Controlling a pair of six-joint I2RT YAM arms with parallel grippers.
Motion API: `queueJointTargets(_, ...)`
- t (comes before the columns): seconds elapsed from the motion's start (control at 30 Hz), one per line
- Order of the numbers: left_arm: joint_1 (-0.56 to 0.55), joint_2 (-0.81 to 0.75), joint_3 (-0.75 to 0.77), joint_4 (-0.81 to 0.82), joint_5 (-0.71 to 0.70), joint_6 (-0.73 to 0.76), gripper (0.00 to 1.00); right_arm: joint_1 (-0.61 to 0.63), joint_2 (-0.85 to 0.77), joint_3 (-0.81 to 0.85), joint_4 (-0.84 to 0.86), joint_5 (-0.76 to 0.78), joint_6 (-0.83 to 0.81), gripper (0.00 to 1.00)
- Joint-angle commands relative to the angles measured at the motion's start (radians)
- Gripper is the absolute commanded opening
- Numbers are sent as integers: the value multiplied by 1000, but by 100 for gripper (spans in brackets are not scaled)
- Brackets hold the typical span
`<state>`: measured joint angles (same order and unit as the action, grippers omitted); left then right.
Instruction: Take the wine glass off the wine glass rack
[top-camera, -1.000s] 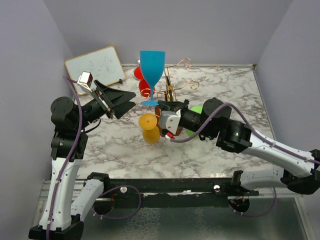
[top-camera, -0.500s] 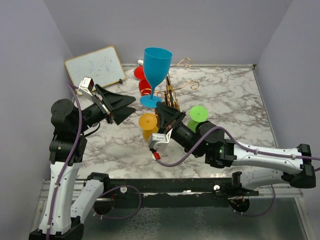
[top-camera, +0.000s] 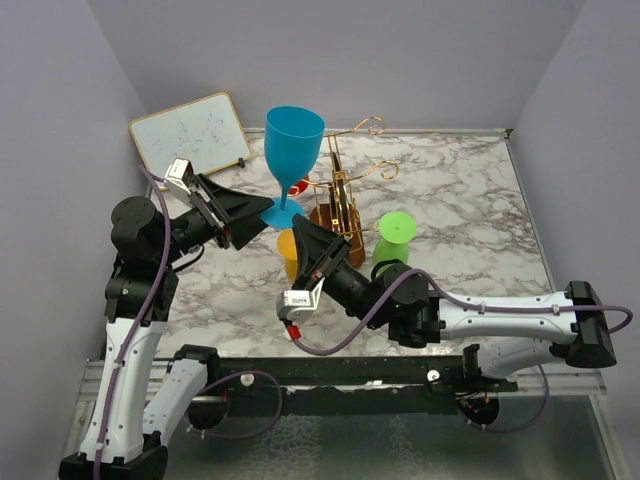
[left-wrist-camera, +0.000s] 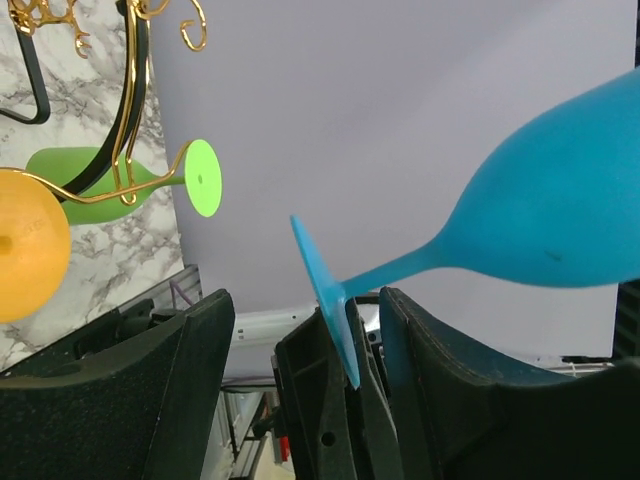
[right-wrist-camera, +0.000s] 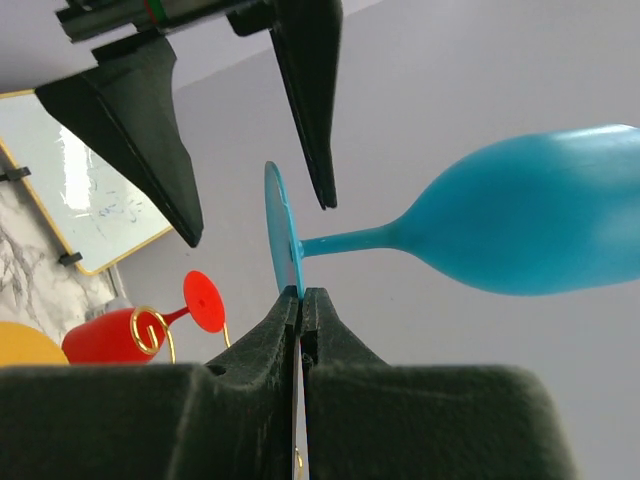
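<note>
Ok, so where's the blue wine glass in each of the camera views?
Top external: blue wine glass upright, upper centre, left of the gold rack.
Left wrist: the glass appears sideways, bowl at right, foot near centre.
Right wrist: the glass sideways again, bowl at right, foot centre-left.
Shared landmark: the gold rack, top left in left wrist, bottom left in right wrist.

blue wine glass (top-camera: 294, 140) bowl up | right tool (top-camera: 296, 227) at foot | left tool (top-camera: 266, 212) beside foot
</note>
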<state>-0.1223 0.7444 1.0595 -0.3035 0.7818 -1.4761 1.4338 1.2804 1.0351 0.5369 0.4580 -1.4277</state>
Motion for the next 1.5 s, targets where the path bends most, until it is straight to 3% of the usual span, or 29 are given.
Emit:
queueJointTargets(0.0, -5, -11, -16, 24, 1, -18, 58, 25, 18, -13, 101, 16, -37, 1)
queueJointTargets(0.07, -5, -12, -25, 32, 2, -18, 49, 33, 24, -16, 105, 21, -36, 1)
queueJointTargets(0.3, -5, -16, -54, 56, 21, -18, 0, 52, 36, -29, 131, 44, -31, 1)
queueJointTargets(0.37, -5, -23, -63, 55, 17, -17, 0, 55, 26, -38, 138, 70, -20, 3)
queueJointTargets(0.47, -5, -37, -83, 70, 4, -11, 0, 60, -14, -57, 116, 120, 35, 25)
queueJointTargets(0.57, -5, -53, -110, 97, -24, -5, 0, 72, -94, -90, 46, 173, 119, 38)
queueJointTargets(0.77, -5, -87, -169, 150, -96, 23, 0, 81, -298, -54, -358, 275, 474, 41)
queueJointTargets(0.9, -5, -106, -165, 125, -155, 157, 0, 80, -376, 73, -676, 348, 799, 44)
queueJointTargets(1.07, -5, -154, -177, 66, -221, 304, 0, 80, -302, 337, -954, 466, 1092, 46)
queueJointTargets(1.2, -5, -182, -176, 3, -254, 380, 0, 61, -162, 551, -976, 546, 1055, 46)
queueJointTargets(1.33, -5, -197, -160, -51, -281, 422, 0, -138, -53, 725, -927, 421, 1011, 46)
queueJointTargets(1.47, -5, -201, -134, -101, -304, 459, 0, -463, 143, 969, -1129, 155, 1161, 47)
